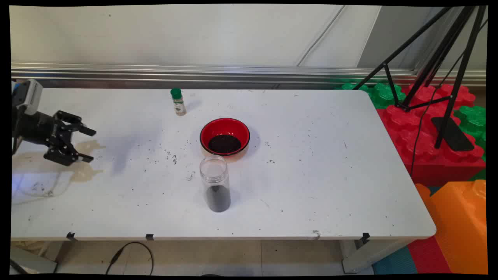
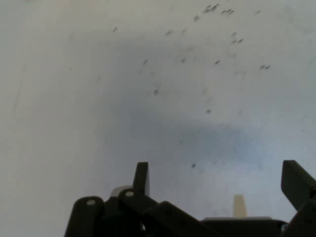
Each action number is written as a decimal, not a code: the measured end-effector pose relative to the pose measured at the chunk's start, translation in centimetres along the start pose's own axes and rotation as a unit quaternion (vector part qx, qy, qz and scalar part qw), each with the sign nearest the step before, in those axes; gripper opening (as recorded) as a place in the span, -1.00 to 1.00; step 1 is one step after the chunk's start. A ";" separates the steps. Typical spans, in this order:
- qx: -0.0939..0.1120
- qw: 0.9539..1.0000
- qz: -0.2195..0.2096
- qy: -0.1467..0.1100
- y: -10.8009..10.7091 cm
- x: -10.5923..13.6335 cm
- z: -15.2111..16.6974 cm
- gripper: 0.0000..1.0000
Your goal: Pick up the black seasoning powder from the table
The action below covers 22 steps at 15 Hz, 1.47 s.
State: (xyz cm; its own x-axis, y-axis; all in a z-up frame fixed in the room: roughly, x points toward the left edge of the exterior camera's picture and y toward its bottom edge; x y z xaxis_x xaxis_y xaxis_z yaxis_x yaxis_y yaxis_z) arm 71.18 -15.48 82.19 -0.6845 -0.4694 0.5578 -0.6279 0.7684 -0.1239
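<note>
1. White surface (image 1: 319,186), set against a pale wall with a metal rail along its far edge; dark specks lie scattered over its middle, and the end effector's pale brownish shadow falls on it near the left edge.
2. End effector (image 1: 88,144): poised above the left end of the surface, pointing toward the middle. Its two black fingers stand wide apart and nothing lies between them. In the hand view only speckled bare surface shows beyond the fingertips (image 2: 141,174).
3. Red bowl (image 1: 225,136): at the middle of the surface, nearer the far edge, holding a dark granular mass in its bottom.
4. Clear jar (image 1: 215,182): upright and without a lid, just on the near side of the bowl, close to it; whether the two touch cannot be told. Dark granules fill roughly its lower third.
5. Small bottle with a green cap (image 1: 177,102): upright near the far edge, to the left of the bowl and apart from it.
6. State of progress: dark material sits in both bowl and jar, and some is spilt on the surface. The end effector is well apart from all three containers.
7. Beyond the right edge: a black tripod (image 1: 439,58) standing on red, green and orange blocks (image 1: 428,128).
</note>
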 end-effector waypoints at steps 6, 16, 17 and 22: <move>-0.039 0.996 0.073 0.028 1.1 1.7 1.4 1.00; -0.093 0.981 0.150 0.080 2.5 5.2 4.8 1.00; -0.098 0.980 0.153 0.085 2.6 5.6 5.2 1.00; -0.128 0.971 0.165 0.115 3.5 7.5 7.3 1.00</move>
State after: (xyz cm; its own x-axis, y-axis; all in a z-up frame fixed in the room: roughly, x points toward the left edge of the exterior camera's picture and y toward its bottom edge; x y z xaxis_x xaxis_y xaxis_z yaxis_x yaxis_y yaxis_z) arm 61.20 -19.50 79.95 -0.7137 -0.0935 0.6942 -0.2557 0.9574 -0.1340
